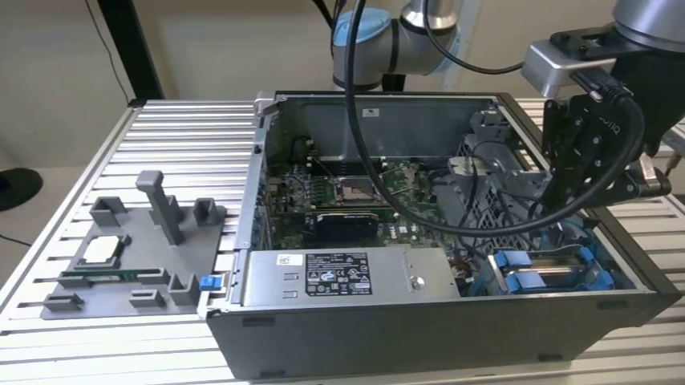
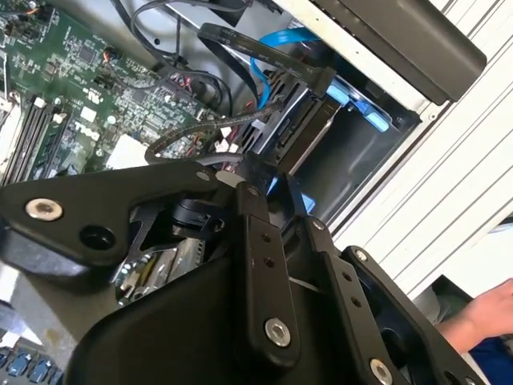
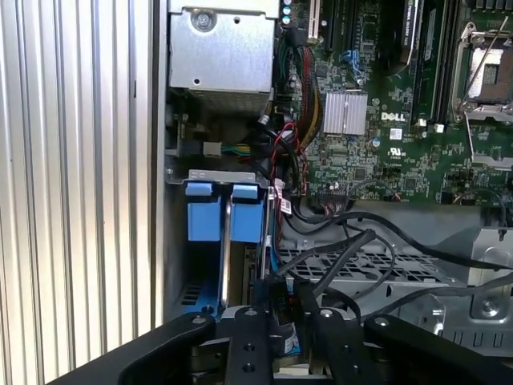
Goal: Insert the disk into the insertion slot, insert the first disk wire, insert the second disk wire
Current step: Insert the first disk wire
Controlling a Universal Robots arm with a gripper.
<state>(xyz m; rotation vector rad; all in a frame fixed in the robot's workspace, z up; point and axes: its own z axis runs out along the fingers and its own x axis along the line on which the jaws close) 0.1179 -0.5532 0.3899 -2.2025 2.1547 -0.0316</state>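
Disk (image 3: 248,216): sits in its blue frame inside the insertion slot (image 3: 210,173), just beside the grey power box (image 3: 220,48).
Insertion slot: a grey metal bay in the corner of the computer case (image 1: 428,337), right next to the grey power box.
Gripper (image 3: 290,314): on the far side of the disk from the grey power box, pinched closed on a black plug (image 3: 282,295).
Black plug: at the end of the disk. I cannot tell if it is pushed in.
Black wire (image 3: 337,255): runs from the plug, away from the grey power box.
Green board (image 3: 361,152): beside the grey power box.
Grey tray (image 1: 118,265): close to the grey power box, on the table (image 1: 182,136), on the exterior view's left.
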